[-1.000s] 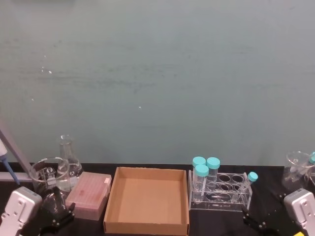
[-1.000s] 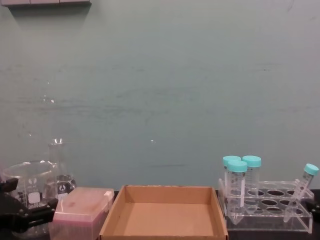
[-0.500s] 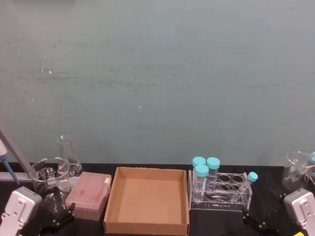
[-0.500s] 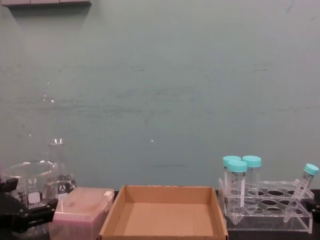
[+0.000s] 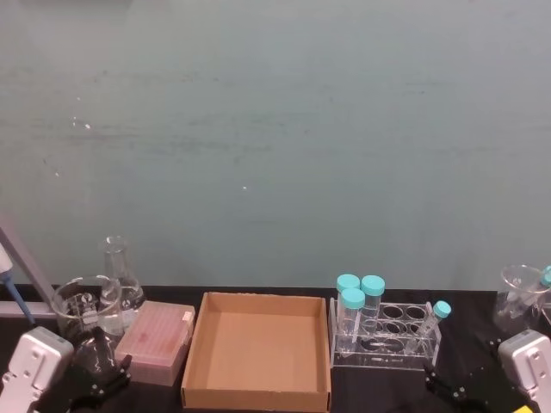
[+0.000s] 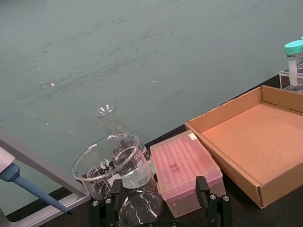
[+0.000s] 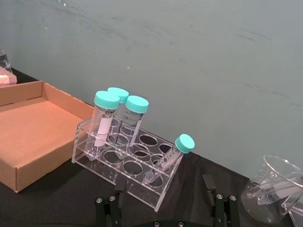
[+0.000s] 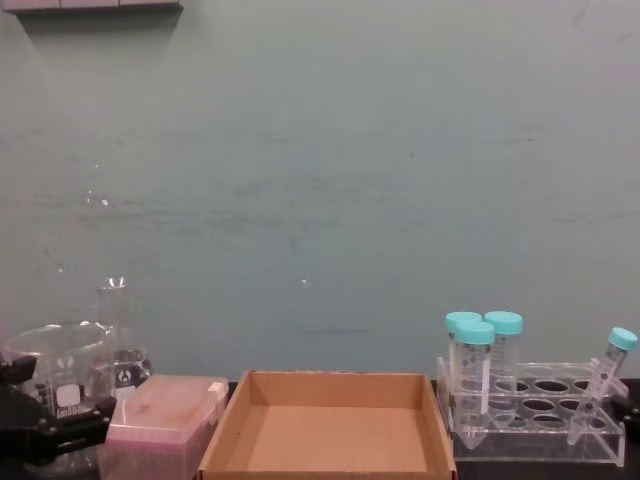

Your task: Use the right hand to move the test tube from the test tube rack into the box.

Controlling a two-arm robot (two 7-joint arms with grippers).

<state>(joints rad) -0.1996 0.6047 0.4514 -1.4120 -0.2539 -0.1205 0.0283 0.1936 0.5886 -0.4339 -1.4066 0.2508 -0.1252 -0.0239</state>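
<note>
The slim test tube (image 5: 434, 321) (image 7: 167, 157) (image 8: 600, 380) with a small teal cap leans in the right end of the clear test tube rack (image 5: 405, 353) (image 7: 135, 187) (image 8: 540, 440). The brown cardboard box (image 5: 256, 399) (image 8: 325, 378) (image 7: 10, 177) (image 6: 226, 158) lies just left of the rack and holds nothing. My right gripper (image 5: 446, 387) (image 7: 163, 213) is low at the near right, short of the rack, open and holding nothing. Low at the near left, in front of the glassware, my left gripper (image 5: 97, 380) (image 6: 158, 213) is open too.
Three wider teal-capped tubes (image 5: 354, 303) (image 7: 116, 109) stand in the rack's left end. A pink-topped plastic box (image 5: 157, 340) (image 6: 184, 168), a beaker (image 5: 82, 305) (image 6: 111, 163) and a conical flask (image 5: 119, 271) sit left of the cardboard box. Another beaker (image 5: 519, 297) (image 7: 277, 191) stands far right. A pipette (image 6: 28, 184) is at far left.
Both arms have stayed where they were. The tubes, rack and box have not moved.
</note>
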